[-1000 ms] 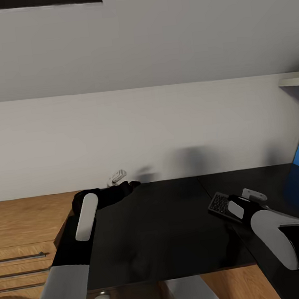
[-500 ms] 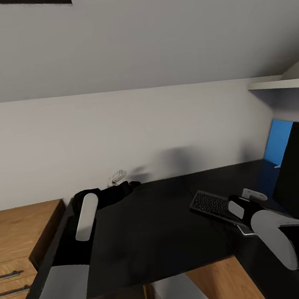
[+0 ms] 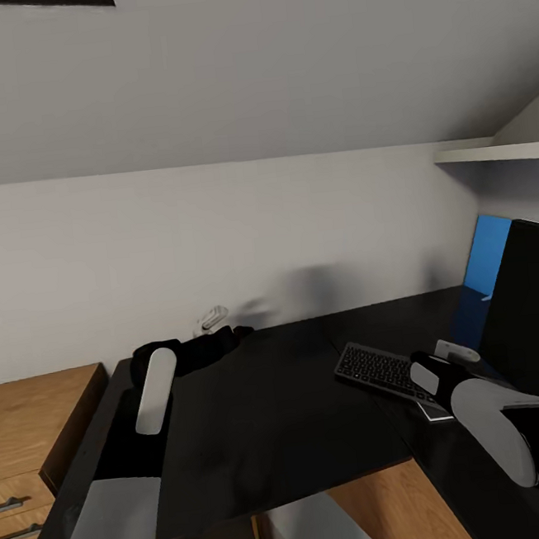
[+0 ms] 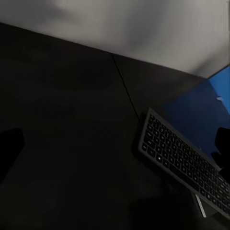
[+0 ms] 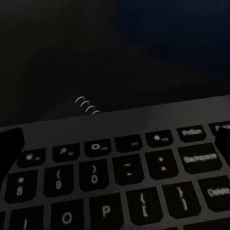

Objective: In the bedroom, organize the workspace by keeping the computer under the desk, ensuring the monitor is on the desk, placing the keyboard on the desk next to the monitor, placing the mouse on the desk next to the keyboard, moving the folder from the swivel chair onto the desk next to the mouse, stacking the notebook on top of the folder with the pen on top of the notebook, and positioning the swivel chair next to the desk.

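Since the whole head view has slid over the last second, that's the camera swinging right, not stuff moving: the wooden chest with bar handles [image 3: 39,443] has shrunk into the lower left corner, and way more of the long black desk [image 3: 276,410] shows now. At right of frame the flat grey keyboard with rows of black keys [image 3: 378,368] is fully in the picture, lying on the desk just beside the big black-screened monitor [image 3: 529,308] at the right edge, with a bright blue panel [image 3: 491,259], probably the folder, standing behind the monitor. The left gripper [image 3: 218,335] hangs over the desk's far left and the right gripper [image 3: 456,351] sits right at the keyboard's near end; can't tell from here whether either one is clenched or released. Left wrist view: keyboard [image 4: 184,160] in the lower right, blue reflecting off the glossy desk [image 4: 67,120], and one dark finger tip at each side edge, so that claw's open. Right wrist view: hovering super close over the keyboard [image 5: 124,177], a bit of white spiral binding [image 5: 86,105] peeking behind it, fingertips [image 5: 10,146] spread wide at both edges, gripping nothing. My guess is keyboard-beside-monitor is basically sorted, and the robot's lining up for the next item.
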